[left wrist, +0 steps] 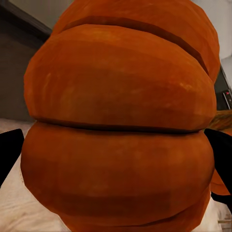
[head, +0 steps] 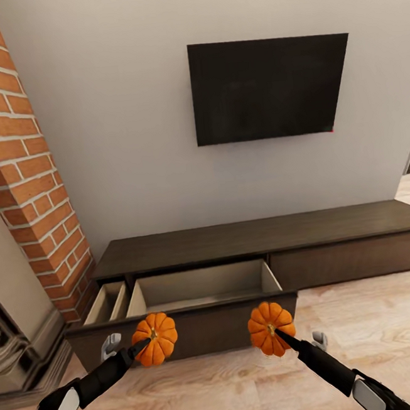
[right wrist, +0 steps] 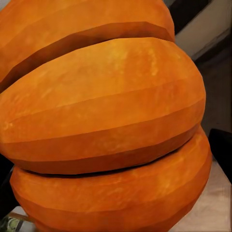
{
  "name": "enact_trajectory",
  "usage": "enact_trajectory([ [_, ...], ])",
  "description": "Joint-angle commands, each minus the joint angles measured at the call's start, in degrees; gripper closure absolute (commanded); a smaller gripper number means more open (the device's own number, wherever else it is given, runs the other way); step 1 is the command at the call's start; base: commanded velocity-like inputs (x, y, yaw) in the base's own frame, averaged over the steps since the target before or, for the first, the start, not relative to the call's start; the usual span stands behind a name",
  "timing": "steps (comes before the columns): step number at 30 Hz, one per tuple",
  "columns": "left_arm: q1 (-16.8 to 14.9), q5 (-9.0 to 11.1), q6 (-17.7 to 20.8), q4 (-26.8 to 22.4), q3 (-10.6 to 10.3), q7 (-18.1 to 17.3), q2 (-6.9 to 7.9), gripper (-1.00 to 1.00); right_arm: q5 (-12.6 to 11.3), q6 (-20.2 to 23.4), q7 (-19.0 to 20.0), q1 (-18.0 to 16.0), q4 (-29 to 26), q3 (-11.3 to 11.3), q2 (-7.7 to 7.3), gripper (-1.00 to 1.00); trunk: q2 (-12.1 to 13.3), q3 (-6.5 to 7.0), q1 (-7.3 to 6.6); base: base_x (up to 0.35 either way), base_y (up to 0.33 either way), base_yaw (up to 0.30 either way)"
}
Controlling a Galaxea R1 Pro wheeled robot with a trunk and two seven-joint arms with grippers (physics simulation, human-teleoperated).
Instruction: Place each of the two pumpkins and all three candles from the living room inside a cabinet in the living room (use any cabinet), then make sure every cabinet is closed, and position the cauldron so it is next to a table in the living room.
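Observation:
Two small orange ribbed pumpkins hang in front of the long dark-brown cabinet. My left gripper is shut on the left pumpkin, which looms close in the left wrist view as orange ribs. My right gripper is shut on the right pumpkin, seen close in the right wrist view. Both pumpkins are held just in front of the cabinet's open wide drawer, whose pale tan inside holds nothing I can see. A narrower drawer to its left is open too.
A black TV hangs on the grey wall above the cabinet. A red brick column and a fireplace surround stand at the left. Light wood floor stretches to the right of the open drawers.

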Motion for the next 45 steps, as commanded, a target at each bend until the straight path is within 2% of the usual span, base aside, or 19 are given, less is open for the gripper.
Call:
enact_trajectory([
  [1, -0.03, 0.5, 0.52, -0.01, 0.06, -0.1, -0.01, 1.0, -0.55, 0.28, 0.16, -0.03, 0.0, 0.12, -0.02, 1.0, -0.02, -0.06, 0.02, 0.315, -0.082, 0.0],
  [18, -0.03, 0.57, 0.52, -0.01, 0.05, -0.12, -0.02, 1.0, -0.55, 0.15, 0.26, -0.03, 0.06, 0.12, -0.04, 1.0, -0.02, -0.06, 0.02, 0.255, -0.079, 0.0],
  [45, -0.03, 0.58, 0.52, -0.01, -0.03, -0.11, -0.07, 1.0, -0.55, 0.17, 0.16, -0.03, 0.06, 0.12, -0.04, 1.0, -0.02, -0.06, 0.02, 0.245, -0.002, 0.0],
])
